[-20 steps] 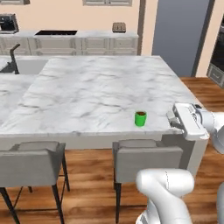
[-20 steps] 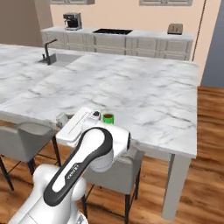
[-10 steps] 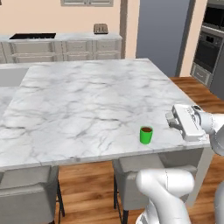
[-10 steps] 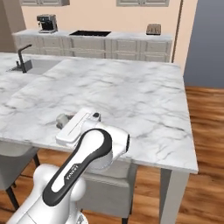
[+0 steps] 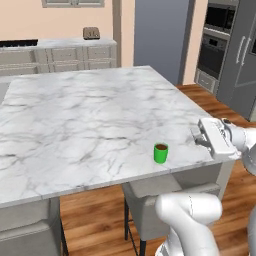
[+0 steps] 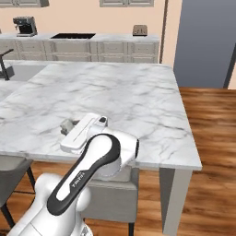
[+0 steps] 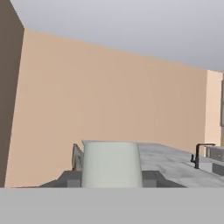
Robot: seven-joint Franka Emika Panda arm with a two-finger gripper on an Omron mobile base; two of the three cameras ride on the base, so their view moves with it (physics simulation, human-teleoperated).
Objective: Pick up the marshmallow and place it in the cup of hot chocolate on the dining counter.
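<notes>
The gripper (image 5: 196, 136) is clamped on the marshmallow (image 7: 111, 164), a white stubby block between its tips, held level just outside the counter (image 5: 85, 120) near its right front corner. The cup of hot chocolate (image 5: 160, 153) stands upright by the front edge, near the gripper but apart.

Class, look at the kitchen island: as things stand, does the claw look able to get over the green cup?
Probably yes. The claw, shut on a white marshmallow, hangs level just short of the marble counter's front edge, higher than its top, and bare marble lies between it and the green cup, with nothing standing in the way.
</notes>
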